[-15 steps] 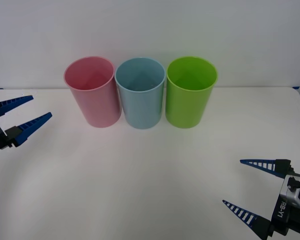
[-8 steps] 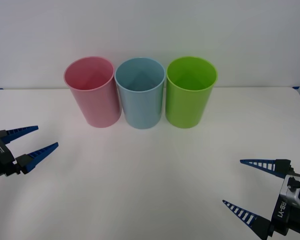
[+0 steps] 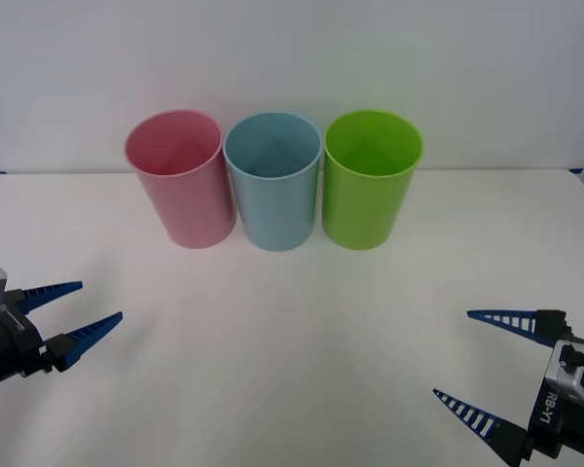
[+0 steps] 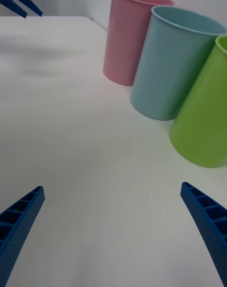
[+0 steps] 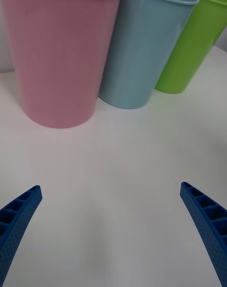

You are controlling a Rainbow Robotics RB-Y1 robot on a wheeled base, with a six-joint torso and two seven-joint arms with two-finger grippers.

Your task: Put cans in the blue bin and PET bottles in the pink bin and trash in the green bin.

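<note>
Three bins (image 3: 273, 180) well beyond left gripper (image 3: 78, 313), fingers spread.

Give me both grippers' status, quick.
Left gripper: open, holding nothing.
Right gripper: open, holding nothing.

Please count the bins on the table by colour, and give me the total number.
pink bin: 1
blue bin: 1
green bin: 1
Total: 3 bins, standing upright in one row on the white table.
</note>
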